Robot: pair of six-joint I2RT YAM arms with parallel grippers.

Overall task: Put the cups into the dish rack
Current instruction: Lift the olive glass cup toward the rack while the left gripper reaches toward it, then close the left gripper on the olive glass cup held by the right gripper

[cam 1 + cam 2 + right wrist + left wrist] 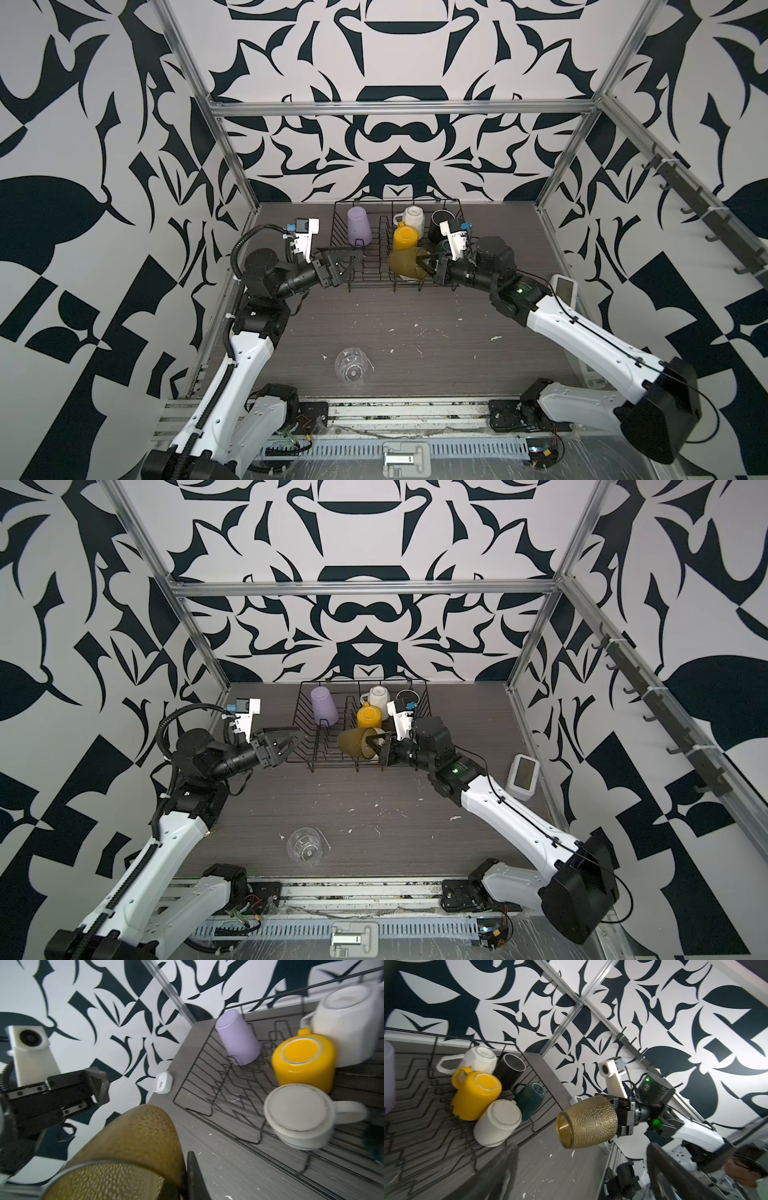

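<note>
Left wrist view: dish rack (421, 1088) held five mugs (475, 1095) and a lilac tumbler (388, 1078). Right end effector (618, 1120) pinched the amber glass (588, 1123) near it; left end effector (353, 257) was spread. Clear glass (352, 366) sat on the tabletop (415, 307).

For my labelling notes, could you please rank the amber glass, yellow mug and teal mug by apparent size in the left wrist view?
1. amber glass.
2. yellow mug, close behind.
3. teal mug, smallest, partly hidden by a white mug.

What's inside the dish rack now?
Six cups: lilac tumbler, back white mug, yellow mug, black mug, teal mug, front white mug. In both top views the amber glass mostly covers that one.
</note>
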